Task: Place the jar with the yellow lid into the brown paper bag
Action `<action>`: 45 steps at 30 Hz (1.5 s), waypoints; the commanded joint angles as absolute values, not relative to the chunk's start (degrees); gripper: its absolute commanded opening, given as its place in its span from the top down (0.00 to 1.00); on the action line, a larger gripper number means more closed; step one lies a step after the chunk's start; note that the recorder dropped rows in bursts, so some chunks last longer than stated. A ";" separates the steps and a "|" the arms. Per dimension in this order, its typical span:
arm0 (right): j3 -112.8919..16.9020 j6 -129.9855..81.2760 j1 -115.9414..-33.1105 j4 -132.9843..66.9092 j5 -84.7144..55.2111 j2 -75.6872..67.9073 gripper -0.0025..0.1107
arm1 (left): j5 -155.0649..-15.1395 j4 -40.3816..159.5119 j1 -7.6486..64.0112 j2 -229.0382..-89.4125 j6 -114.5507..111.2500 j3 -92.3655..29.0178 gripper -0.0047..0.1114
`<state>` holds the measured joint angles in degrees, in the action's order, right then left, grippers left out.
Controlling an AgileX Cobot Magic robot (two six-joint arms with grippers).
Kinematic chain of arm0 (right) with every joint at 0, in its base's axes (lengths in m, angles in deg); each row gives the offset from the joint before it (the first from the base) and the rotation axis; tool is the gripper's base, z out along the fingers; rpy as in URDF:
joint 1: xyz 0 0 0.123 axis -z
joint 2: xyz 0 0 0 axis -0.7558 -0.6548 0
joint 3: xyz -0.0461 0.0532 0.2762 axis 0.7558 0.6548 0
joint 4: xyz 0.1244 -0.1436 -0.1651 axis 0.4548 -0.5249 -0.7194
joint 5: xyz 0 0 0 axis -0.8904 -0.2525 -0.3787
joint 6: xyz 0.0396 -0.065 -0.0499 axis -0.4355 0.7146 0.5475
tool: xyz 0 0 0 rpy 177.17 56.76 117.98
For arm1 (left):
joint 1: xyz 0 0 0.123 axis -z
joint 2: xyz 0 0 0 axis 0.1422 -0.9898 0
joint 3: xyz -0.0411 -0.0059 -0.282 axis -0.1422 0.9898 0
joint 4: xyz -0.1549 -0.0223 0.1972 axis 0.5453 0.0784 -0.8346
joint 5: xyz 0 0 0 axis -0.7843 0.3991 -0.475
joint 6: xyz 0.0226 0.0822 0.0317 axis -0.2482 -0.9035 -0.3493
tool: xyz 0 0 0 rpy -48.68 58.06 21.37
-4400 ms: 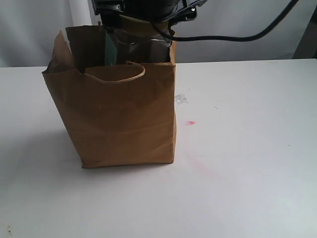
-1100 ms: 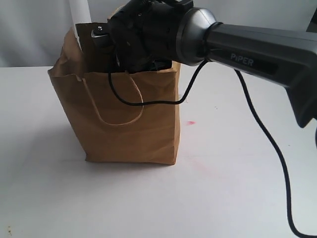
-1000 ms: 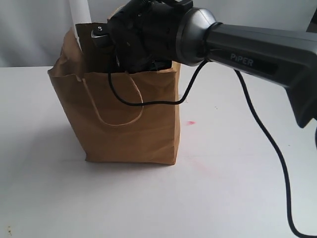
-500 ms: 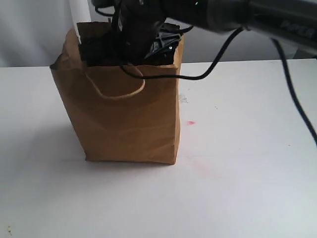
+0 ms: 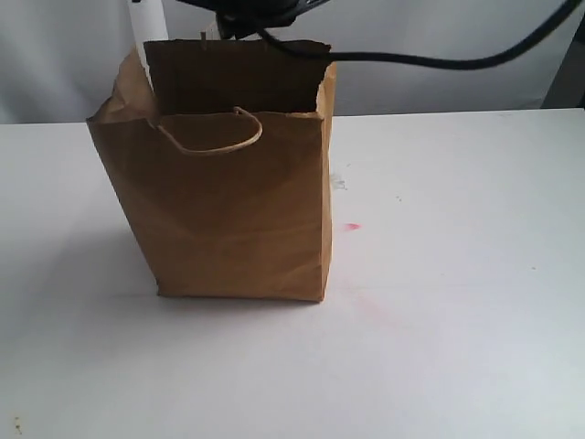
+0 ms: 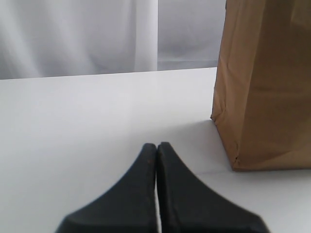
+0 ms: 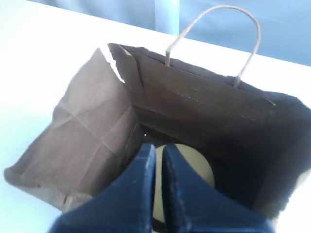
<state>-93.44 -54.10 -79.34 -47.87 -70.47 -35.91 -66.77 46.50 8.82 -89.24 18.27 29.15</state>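
The brown paper bag stands upright on the white table, one cord handle folded over its front. In the right wrist view I look down into the bag, where the yellow-lidded jar sits at the bottom with only its round lid showing. My right gripper hangs above the bag's mouth, shut and holding nothing. The exterior view does not show the jar. My left gripper is shut and empty, low over the table beside the bag.
A black cable runs from the right arm across the top of the exterior view. A pink stain and a small clear scrap lie right of the bag. A white post stands behind it.
The right arm has risen out of the bag and mostly left the exterior view. The jar stays inside the bag. The bag has hardly shifted.
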 commanded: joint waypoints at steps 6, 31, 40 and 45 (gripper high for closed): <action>-93.80 -46.28 -79.81 -47.57 -84.71 -26.22 0.98 | -67.31 46.72 9.10 -89.41 18.49 29.02 0.95; -35.09 -55.22 -90.01 -41.52 -56.26 23.57 0.98 | -67.31 46.72 9.10 -89.41 18.49 29.02 0.95; -18.56 -55.22 -90.01 -40.95 -34.03 26.98 0.98 | -67.31 46.72 9.10 -89.41 18.49 29.02 0.95; -17.74 -55.25 -90.01 -40.84 -34.26 26.98 0.98 | -67.31 46.72 9.10 -89.41 18.49 29.02 0.95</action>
<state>-18.05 -55.07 -89.72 -41.07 -35.55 26.64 -66.77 46.50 8.82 -89.24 18.27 29.15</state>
